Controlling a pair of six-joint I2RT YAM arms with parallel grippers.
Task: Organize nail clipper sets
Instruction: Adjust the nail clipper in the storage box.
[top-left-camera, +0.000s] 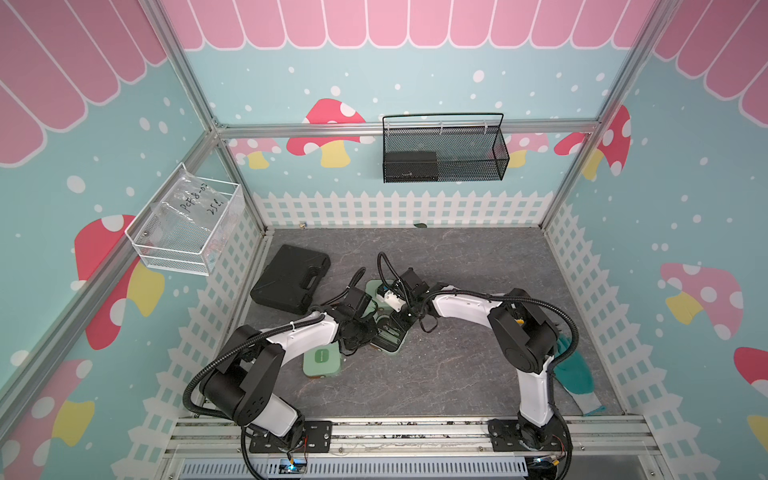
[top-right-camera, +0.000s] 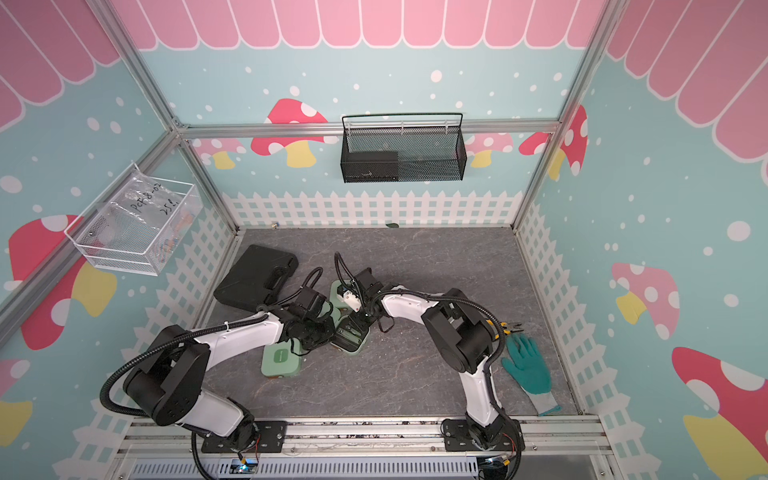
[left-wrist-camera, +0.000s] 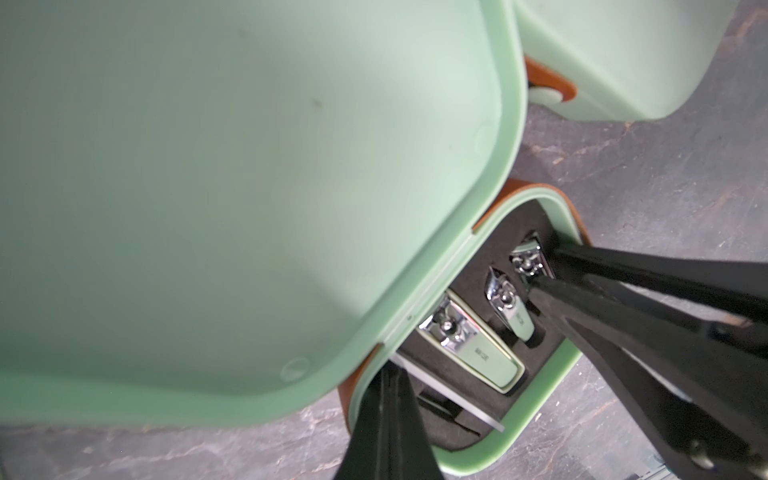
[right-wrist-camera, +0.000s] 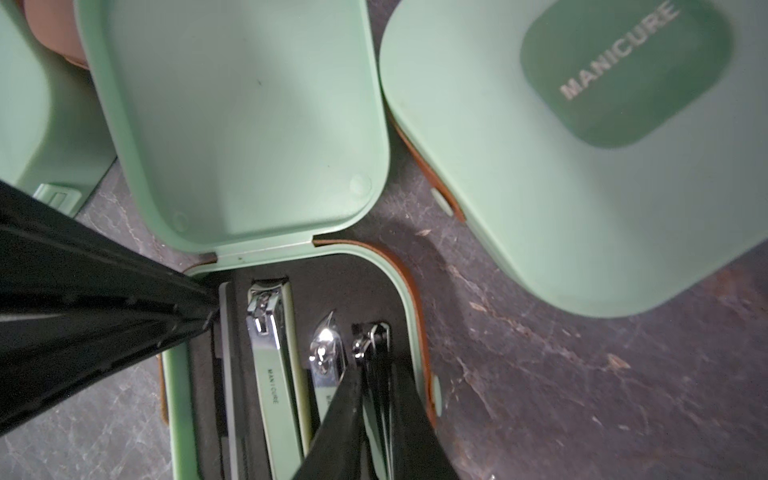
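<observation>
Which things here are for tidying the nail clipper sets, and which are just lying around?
For the job: open mint case, closed mint case, third mint case, silver clippers.

Just lying about: big black case, teal glove, pliers, black mesh basket, white wire basket.

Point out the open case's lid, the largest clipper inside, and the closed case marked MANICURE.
open case's lid (right-wrist-camera: 249, 116): right wrist view, bare inner face.
largest clipper (right-wrist-camera: 274, 374): right wrist view, green lettered lever.
closed case (right-wrist-camera: 573, 199): right wrist view, plain top beside the label.
</observation>
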